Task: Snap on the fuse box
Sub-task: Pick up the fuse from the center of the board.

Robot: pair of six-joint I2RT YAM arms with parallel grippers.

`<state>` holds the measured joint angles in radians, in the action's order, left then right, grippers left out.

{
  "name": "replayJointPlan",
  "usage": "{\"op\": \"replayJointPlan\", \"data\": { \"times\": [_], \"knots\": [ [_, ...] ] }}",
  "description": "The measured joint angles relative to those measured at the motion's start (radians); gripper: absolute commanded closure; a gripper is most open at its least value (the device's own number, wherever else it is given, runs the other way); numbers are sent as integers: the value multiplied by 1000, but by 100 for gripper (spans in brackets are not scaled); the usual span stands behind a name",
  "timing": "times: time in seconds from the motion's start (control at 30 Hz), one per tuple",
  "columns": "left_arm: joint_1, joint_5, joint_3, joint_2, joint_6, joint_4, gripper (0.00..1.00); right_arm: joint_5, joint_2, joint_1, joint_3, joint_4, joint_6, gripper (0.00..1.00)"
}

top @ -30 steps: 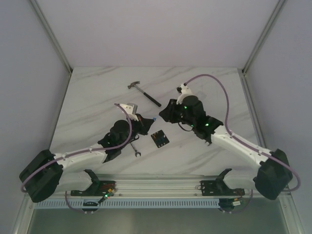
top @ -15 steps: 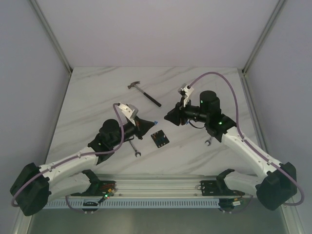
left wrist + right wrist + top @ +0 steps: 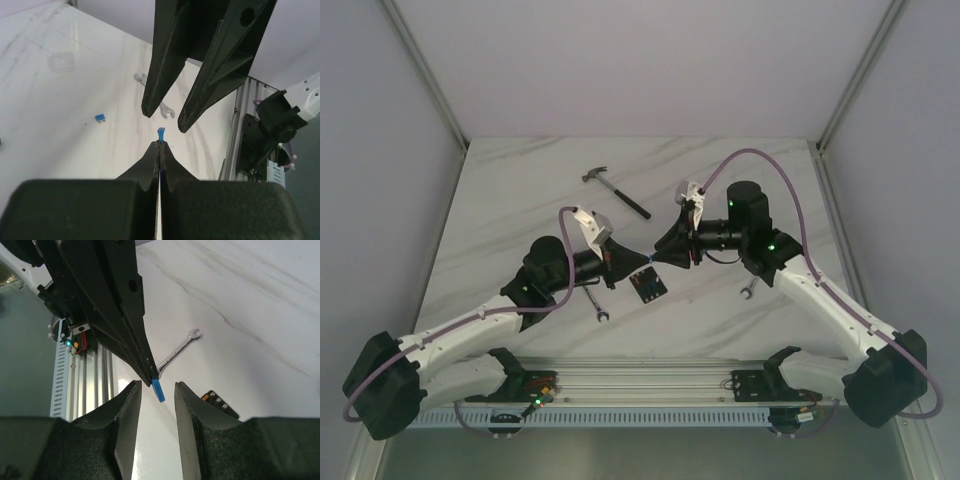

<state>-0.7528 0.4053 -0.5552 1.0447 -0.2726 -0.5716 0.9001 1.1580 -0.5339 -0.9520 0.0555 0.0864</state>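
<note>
The fuse box [image 3: 647,285] is a small black square block lying flat on the white table; its corner also shows in the right wrist view [image 3: 220,402]. My left gripper [image 3: 630,261] [image 3: 160,144] is shut on a tiny blue fuse [image 3: 160,134] and holds it above the table. My right gripper [image 3: 656,255] [image 3: 156,390] is open, tip to tip with the left one. Its two fingers stand on either side of the blue fuse [image 3: 158,390] without touching it. Both grippers hover just behind the fuse box.
A hammer [image 3: 617,190] lies at the back. One small wrench [image 3: 595,303] lies left of the fuse box, and another wrench [image 3: 747,290] lies to its right. A second loose blue fuse [image 3: 100,118] lies on the table. The aluminium rail [image 3: 640,385] runs along the near edge.
Both arms have swung toward each other. The left gripper has brought the blue fuse toward the right gripper, whose open fingers now bracket it.
</note>
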Motion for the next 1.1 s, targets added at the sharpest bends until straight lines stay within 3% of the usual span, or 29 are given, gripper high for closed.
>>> {"op": "replayJointPlan", "data": {
  "times": [0.63, 0.77, 0.9, 0.93, 1.03, 1.1],
  "knots": [
    [0, 85, -2, 27, -48, -51, 100, 94, 10, 0, 0, 60, 91, 86],
    [0, 90, -2, 28, -49, -53, 100, 102, 10, 0, 0, 60, 103, 100],
    [0, 88, -2, 28, -51, -53, 100, 103, 13, 2, 0, 61, 106, 100],
    [0, 87, -2, 28, -52, -53, 99, 102, 14, 2, 0, 60, 106, 100],
    [0, 63, 0, 28, -58, -53, 78, 87, 14, 2, 0, 60, 100, 100],
    [-1, 34, 1, 28, -69, -48, 69, 60, 14, 2, 0, 60, 87, 100]
  ]
}}
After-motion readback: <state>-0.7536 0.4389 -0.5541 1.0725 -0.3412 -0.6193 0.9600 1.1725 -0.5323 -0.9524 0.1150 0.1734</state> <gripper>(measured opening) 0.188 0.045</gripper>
